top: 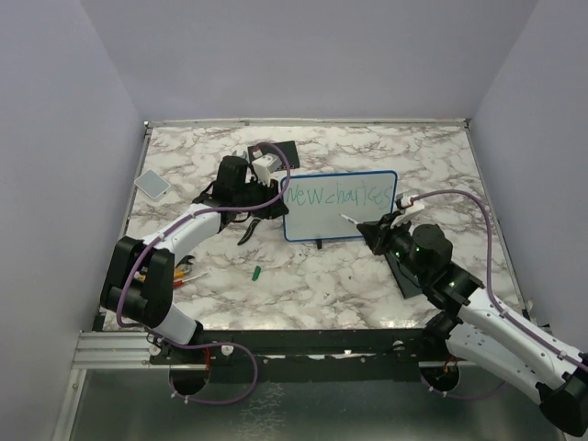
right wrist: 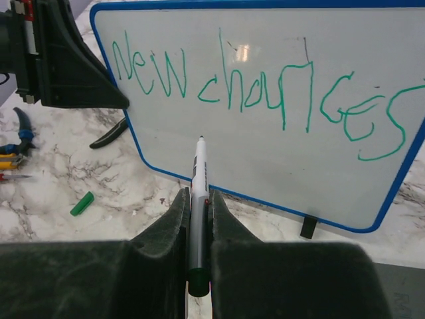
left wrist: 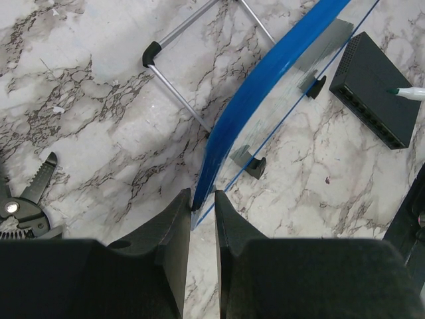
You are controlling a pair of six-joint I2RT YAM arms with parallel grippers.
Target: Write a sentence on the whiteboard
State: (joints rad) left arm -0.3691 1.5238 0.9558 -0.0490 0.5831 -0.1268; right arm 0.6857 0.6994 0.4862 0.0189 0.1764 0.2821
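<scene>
The whiteboard [top: 340, 207], white with a blue rim and black feet, stands tilted on the marble table. One line of green text, "new charges" [right wrist: 252, 80], runs across it; no second line shows. My left gripper [top: 276, 190] is shut on the board's left edge, with the blue rim [left wrist: 226, 133] between its fingertips [left wrist: 178, 206]. My right gripper [right wrist: 198, 194] is shut on a white marker [right wrist: 198, 174]. The marker points at the board's lower left, below the text. In the left wrist view the marker tip [left wrist: 397, 91] is off the board's face.
A black box with ports [left wrist: 375, 90] lies in front of the board under my right arm [top: 404, 274]. A green marker cap [top: 258, 272] lies on the table. Pliers [left wrist: 26, 199] and small hand tools [top: 184, 273] lie at the left. A grey pad [top: 152, 184] sits far left.
</scene>
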